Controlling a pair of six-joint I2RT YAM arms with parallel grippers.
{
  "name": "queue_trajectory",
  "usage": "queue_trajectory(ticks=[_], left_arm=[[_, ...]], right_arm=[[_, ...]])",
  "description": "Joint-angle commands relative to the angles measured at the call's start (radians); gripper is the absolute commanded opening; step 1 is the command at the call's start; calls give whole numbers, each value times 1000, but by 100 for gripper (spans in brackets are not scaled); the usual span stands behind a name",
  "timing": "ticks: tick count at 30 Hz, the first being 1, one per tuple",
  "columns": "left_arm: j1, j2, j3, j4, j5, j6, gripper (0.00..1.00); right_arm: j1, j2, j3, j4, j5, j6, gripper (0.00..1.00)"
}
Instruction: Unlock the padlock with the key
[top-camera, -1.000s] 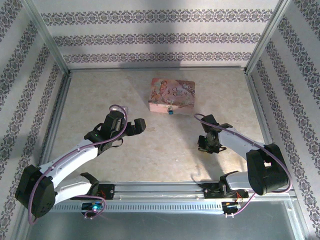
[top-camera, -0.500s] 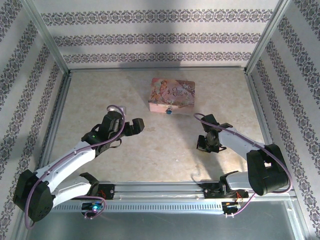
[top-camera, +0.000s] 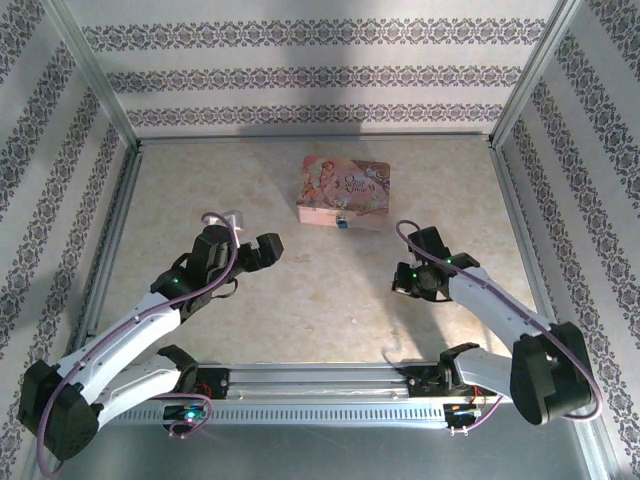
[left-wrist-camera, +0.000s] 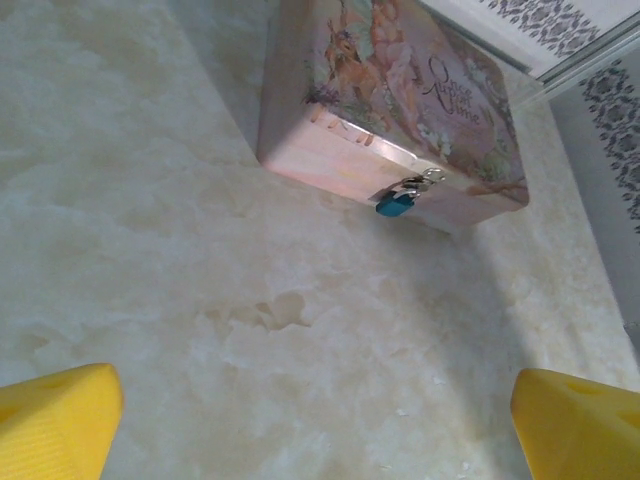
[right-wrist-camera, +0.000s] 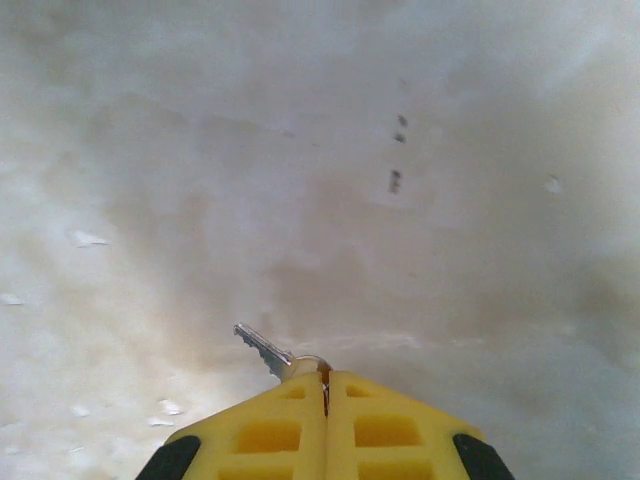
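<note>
Far back, tin (left-wrist-camera: 400, 90) lies lid shut, contents unseen, padlock (left-wrist-camera: 398, 201) hanging at its front clasp; right gripper (right-wrist-camera: 325, 380) pinches key (right-wrist-camera: 262, 349), blade jutting out; left gripper (left-wrist-camera: 320, 420) spread wide, facing tin.

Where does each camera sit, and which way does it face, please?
Top external: high behind the robot, looking down on table, pink tin and padlock; left arm and right arm show.
Left wrist: on the left arm, facing forward toward tin and padlock; left tool open, fingertips wide apart.
Right wrist: facing down at bare table; right tool, shut, pinches the key.
Shared: top and left wrist both show tin and padlock.
</note>
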Motion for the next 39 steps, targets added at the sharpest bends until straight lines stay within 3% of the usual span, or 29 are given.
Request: queue_trajectory(ticks=[1,6,12,17,28,39], left_arm=[[21,-35,-27,21,44,-116,99],[22,-39,-57,151,129,-228,99],[-18,53,3,267,247,-244,86],[-103,156,64,317,220,-224,83],[-199,349,169,388,228,-198,69],[-237,442,206,397,207,-189,62]], right_arm=[[18,-81,-30,95,-77,61,0],[53,-190,-68,264,-112,162,0],[139,-226,-108,461,-60,281,0],[212,-208,-109,547,10,328,0],[316,-114,-67,618,53,342,0],[361,-68,-18,643,56,336,0]])
